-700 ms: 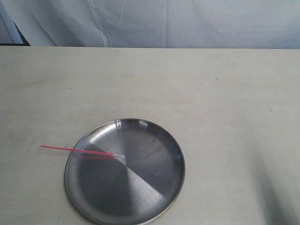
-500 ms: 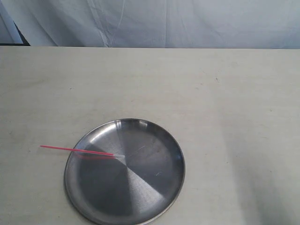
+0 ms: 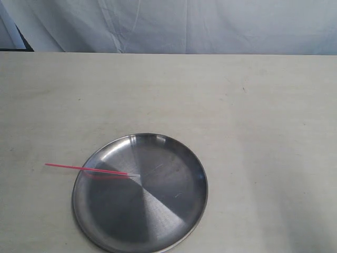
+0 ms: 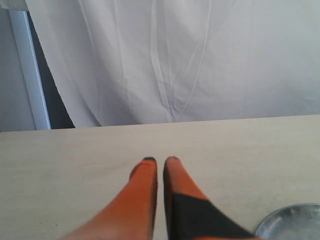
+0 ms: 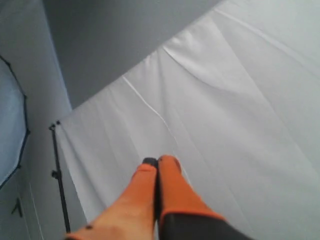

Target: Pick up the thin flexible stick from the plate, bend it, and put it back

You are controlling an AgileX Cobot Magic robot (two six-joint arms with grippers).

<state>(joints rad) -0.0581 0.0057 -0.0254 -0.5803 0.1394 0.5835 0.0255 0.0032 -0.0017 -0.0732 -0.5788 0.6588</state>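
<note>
The round shiny steel plate (image 3: pixel 158 221) lies near the table's front edge in the exterior view. The thin pink-red stick (image 3: pixel 87 169) rests across its left rim, one end near the plate's middle, the other out over the table. Neither arm appears in the exterior view. My left gripper (image 4: pixel 160 160) hangs above bare table with its orange fingers nearly together and nothing between them; the plate's rim (image 4: pixel 290 220) shows at the corner of the left wrist view. My right gripper (image 5: pixel 156 161) is shut on nothing and points up at the white backdrop.
A pale wooden table (image 3: pixel 237 105) fills the exterior view. A white cloth backdrop (image 3: pixel 184 26) hangs behind its far edge. A dark stand (image 5: pixel 57 175) stands beside the cloth in the right wrist view.
A faint shadow at the table's lower right has shifted and grown softer. The plate and the stick have not moved.
</note>
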